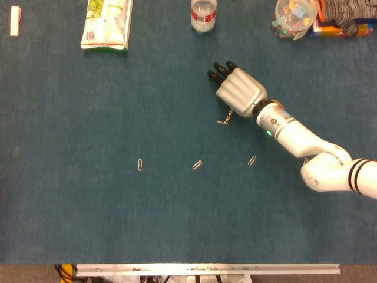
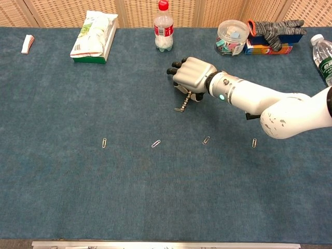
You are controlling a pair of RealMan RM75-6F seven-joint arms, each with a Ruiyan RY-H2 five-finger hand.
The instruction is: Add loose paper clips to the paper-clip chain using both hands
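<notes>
My right hand point(image 1: 238, 91) point(image 2: 193, 73) hovers palm down over the middle of the blue table, fingers curled. Beneath it the short paper-clip chain point(image 1: 224, 118) point(image 2: 183, 102) trails toward me, gripped at its upper end, which the palm hides. Its lower end lies at or near the cloth. Loose paper clips rest in a row nearer me: one on the left point(image 1: 140, 164) point(image 2: 104, 142), one in the middle point(image 1: 197, 165) point(image 2: 155, 143), one on the right point(image 1: 252, 160) point(image 2: 206, 140), and another further right point(image 2: 254, 142). My left hand shows in neither view.
Along the far edge stand a snack bag point(image 1: 107, 23), a water bottle point(image 1: 204, 15), a clear jar of coloured clips point(image 1: 293, 17) and a knit glove on a box point(image 2: 272, 28). Another bottle point(image 2: 322, 52) is at the right edge, a small white item point(image 1: 15, 20) far left.
</notes>
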